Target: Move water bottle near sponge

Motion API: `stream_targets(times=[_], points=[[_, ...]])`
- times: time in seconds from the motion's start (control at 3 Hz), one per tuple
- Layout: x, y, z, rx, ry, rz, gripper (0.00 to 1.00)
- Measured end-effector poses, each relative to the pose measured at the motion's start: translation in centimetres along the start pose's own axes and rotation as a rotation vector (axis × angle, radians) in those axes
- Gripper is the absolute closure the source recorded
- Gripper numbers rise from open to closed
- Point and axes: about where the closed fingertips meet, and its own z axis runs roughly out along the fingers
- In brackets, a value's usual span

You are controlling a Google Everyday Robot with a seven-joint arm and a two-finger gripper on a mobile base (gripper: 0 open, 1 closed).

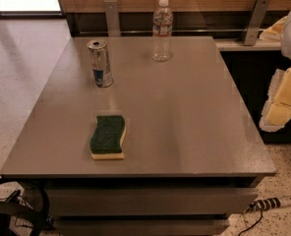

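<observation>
Your pale yellow gripper [282, 104] hangs beyond the grey tabletop's [194, 122] right edge; it is open and empty. From the left, a silver and blue metal can [101, 63] stands far-left. The green-over-yellow wavy sponge [107, 136] lies near the front edge. The clear ribbed water bottle [162, 29] stands upright at the far edge, with open surface between it and the sponge.

The water bottle [162, 29] stands upright at 12 o'clock on the table [194, 117]. A silver and blue can [101, 63] stands at 10 o'clock. The sponge [107, 136] lies flat at 7 o'clock, well apart from both. The gripper [279, 109] hangs beyond the table edge at 3 o'clock.
</observation>
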Motion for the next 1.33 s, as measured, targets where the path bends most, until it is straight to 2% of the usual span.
stream_targets(times=[0.33, 0.67, 1.0, 1.33], points=[[0.0, 0.0, 0.0, 0.000, 0.000, 0.000, 0.00], [-0.4, -3.6, 1.3, 0.012, -0.098, 0.084, 0.00], [-2.0, -8.2, 3.8, 0.072, -0.341, 0.248, 0.00], [-4.2, -9.2, 5.9, 0.070, -0.553, 0.358, 0.00]])
